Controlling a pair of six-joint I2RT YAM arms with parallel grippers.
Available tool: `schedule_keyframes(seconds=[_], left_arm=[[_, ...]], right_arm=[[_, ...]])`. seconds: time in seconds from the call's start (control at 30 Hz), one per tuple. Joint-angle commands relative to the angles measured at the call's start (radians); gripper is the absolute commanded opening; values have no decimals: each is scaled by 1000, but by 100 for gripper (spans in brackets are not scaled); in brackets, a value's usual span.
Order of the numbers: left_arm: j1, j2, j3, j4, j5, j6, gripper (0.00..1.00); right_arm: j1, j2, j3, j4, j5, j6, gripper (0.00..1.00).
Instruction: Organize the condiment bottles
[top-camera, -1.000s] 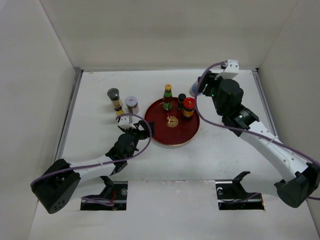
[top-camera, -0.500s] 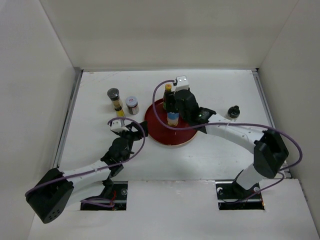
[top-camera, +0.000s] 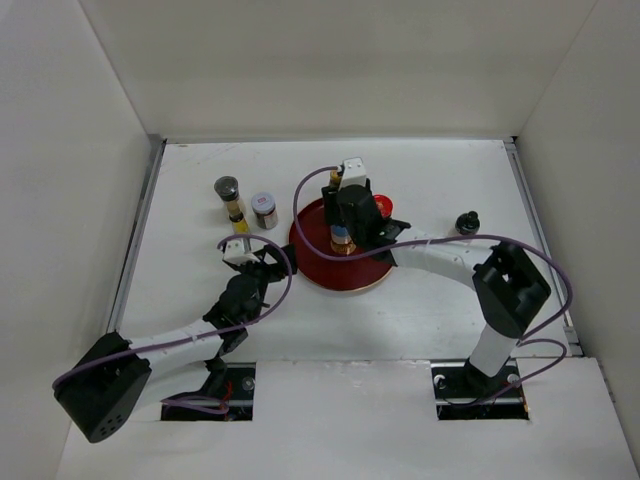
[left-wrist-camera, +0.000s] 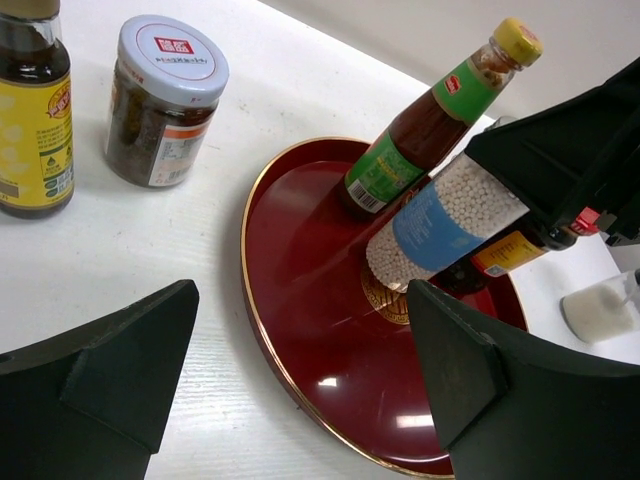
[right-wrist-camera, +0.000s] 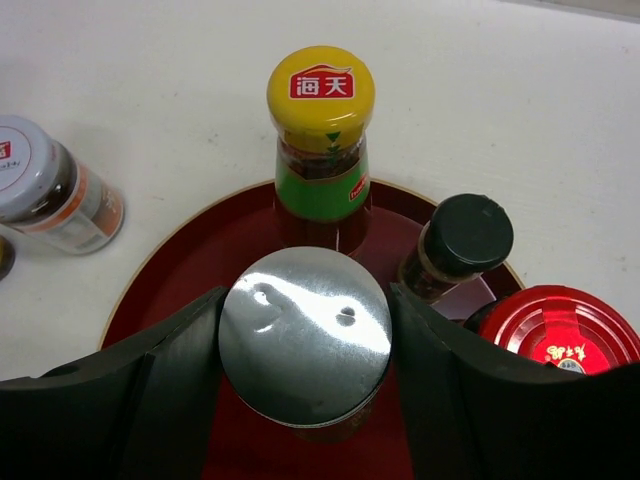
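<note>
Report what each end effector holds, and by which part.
Right end effector: the silver-capped bottle of white granules, clamped on both sides of its upper end, near the cap. Left end effector: open, nothing held.

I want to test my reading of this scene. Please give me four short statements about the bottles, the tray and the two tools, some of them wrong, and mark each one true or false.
1. The right tool grips a silver-capped bottle. True.
2. The left tool holds the white-lidded jar. False: the left tool is open and empty, and the jar stands apart from it on the table.
3. The yellow-capped bottle stands on the red tray. True.
4. The red-capped jar stands on the table, outside the tray. False: it is on the tray, next to the black-capped bottle.
</note>
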Motion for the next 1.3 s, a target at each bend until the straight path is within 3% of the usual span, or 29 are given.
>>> schedule_keyframes(seconds=[0.0,0.13,0.47,0.6,0.7,0.8,0.87,1.13,1.27], left_arm=[[-6,3,14,45,19,-10,85],[-5,9,15,45,21,-10,85],[-9,-3,14,39,21,-10,85],[-11,14,18,43,21,-11,85],[-15,11,19,40,24,-11,85],[-15,19,20,42,24,-11,85],[-17,17,22,37,24,-11,85],[-22,16,23,34,30,-13,85],[-20,34,28,39,31,-14,85]], right_arm=[[1,-7,8,150,54,-16,59],[7,-43,0,135,57,-16,80],[-20,-331,-96,55,57,13,89],[-192,-499,-234,-42,117,115,81],[-394,-536,-303,-166,217,187,82],[-525,-515,-342,-252,243,237,96],[-557,-501,-360,-249,206,243,100],[-639,-354,-352,-199,76,260,99],[-657,-306,-352,-177,25,264,85]])
